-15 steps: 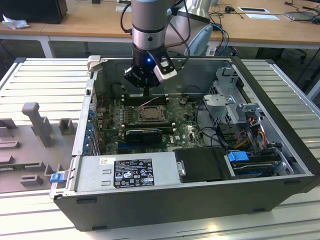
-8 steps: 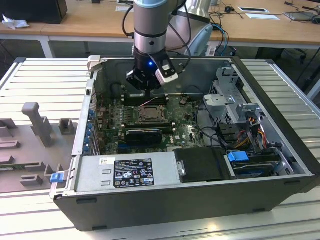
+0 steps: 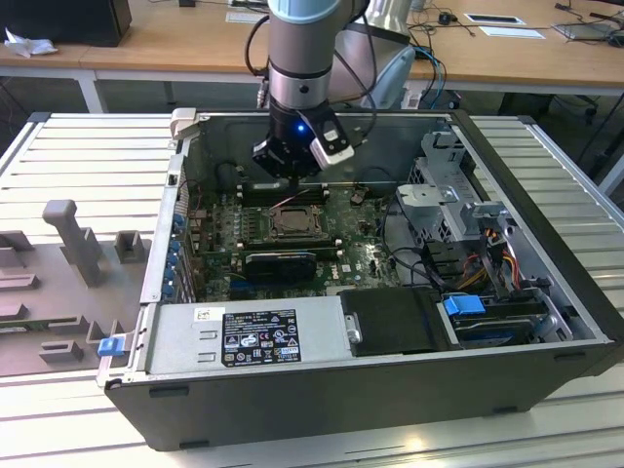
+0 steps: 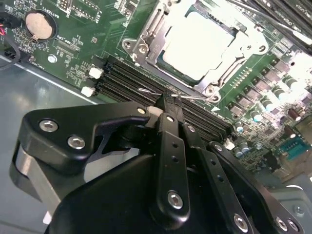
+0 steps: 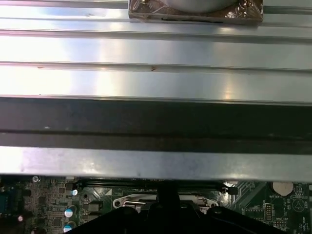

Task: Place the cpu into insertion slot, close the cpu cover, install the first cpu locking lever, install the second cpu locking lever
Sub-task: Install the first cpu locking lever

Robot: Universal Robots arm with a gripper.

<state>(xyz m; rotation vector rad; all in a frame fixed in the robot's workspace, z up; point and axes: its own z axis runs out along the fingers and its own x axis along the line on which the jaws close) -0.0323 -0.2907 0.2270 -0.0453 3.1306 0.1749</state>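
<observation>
The cpu (image 4: 197, 41) lies flat in its socket on the green motherboard, its pale metal top bright. The silvery cpu cover (image 4: 146, 39) lies down around it as a frame. A thin wire locking lever (image 4: 147, 91) stands raised, slanting from the socket's corner out over the memory slots. My gripper (image 4: 168, 101) is shut, its black fingertips resting at this wire. In the exterior view the gripper (image 3: 290, 183) hangs inside the open computer case, just behind the socket (image 3: 292, 220). The first wrist view has the gripper (image 5: 168, 187) above the socket frame (image 5: 131, 201).
Black memory slots (image 4: 126, 85) lie under the fingers, a coin battery (image 4: 39, 25) beside them. A black card (image 3: 283, 261) sits in front of the socket, then the power supply (image 3: 249, 333). Drive bays and cables (image 3: 478, 292) fill the exterior view's right. The case wall (image 5: 156, 122) stands close behind.
</observation>
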